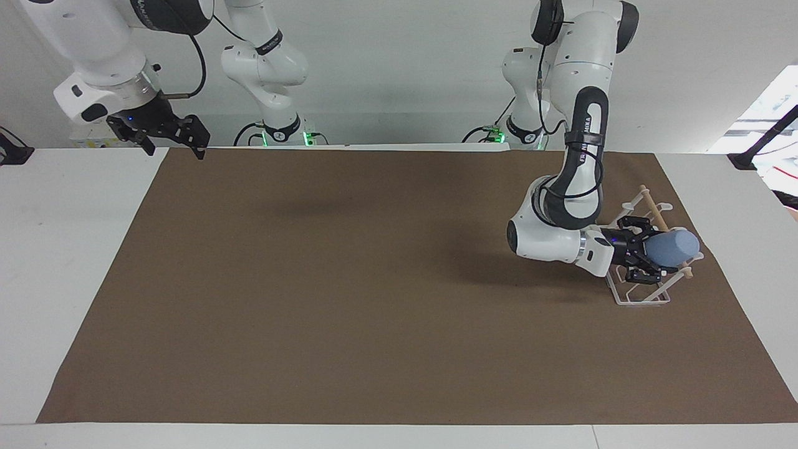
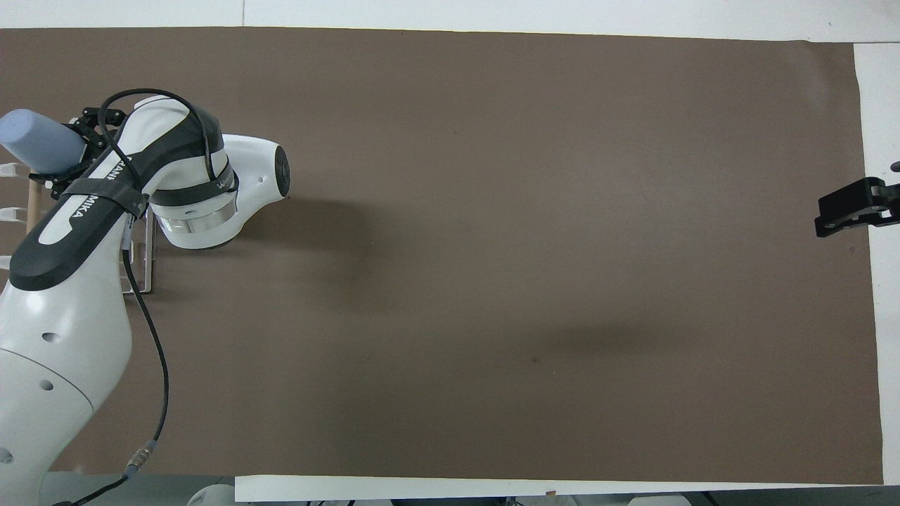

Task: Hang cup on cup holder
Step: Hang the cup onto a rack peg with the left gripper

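This is a robotics lab, a bare test setup and nobody's home or kitchen. Two white Franka arms, the left arm [image 1: 576, 174] and the right arm [image 1: 106, 56], stand at the edge of a plain white table [image 1: 62, 249]. A flat brown mat [image 1: 374, 299] covers most of the tabletop as a marked work area. The wall [image 1: 405, 62] by the arms is blank white. Black cables [image 1: 199, 56] loop off the arms, and green status lights [image 1: 307, 136] glow at the bases.

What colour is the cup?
Light blue, plain: the cup, clearest in the facing view.
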